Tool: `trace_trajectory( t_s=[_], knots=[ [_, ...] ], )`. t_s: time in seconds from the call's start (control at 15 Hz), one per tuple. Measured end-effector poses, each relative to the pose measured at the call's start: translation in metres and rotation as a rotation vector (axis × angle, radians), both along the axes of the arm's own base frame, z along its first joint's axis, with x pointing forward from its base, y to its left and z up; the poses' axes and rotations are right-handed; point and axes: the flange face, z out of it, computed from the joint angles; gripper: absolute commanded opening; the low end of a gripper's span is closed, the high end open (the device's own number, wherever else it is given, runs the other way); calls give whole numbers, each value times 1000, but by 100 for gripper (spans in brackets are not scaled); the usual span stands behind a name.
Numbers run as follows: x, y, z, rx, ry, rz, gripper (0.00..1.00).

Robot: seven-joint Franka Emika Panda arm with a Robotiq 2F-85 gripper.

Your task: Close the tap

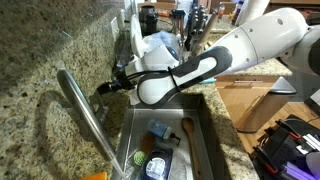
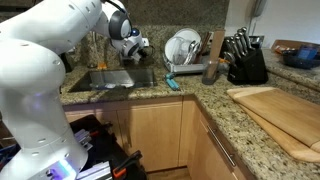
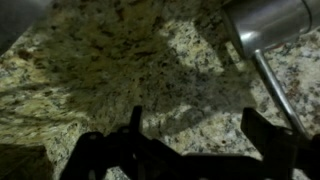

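The tap is a long brushed-silver spout slanting over the sink in an exterior view. In the wrist view its metal body is at the top right, with the thin lever handle running down from it. My gripper hovers over the granite counter beside the tap's base. It also shows in an exterior view behind the sink. In the wrist view the gripper is open, its two dark fingers wide apart with only granite between them. The lever lies just to the right of the right finger, apart from it.
The steel sink holds a blue bottle, a wooden spoon and other things. A dish rack with plates stands past the sink. A knife block and a wooden cutting board sit on the counter.
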Motion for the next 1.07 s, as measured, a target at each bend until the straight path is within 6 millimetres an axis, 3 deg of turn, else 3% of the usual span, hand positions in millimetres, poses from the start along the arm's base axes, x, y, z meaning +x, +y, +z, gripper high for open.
trace_trajectory(
  t_s=[0.6,0.93,1.07],
  knots=[
    [0,7,-1,104,189,-31,100],
    [-10,29,37,229,256,14,100],
    [-11,30,40,237,263,19,100]
  ],
)
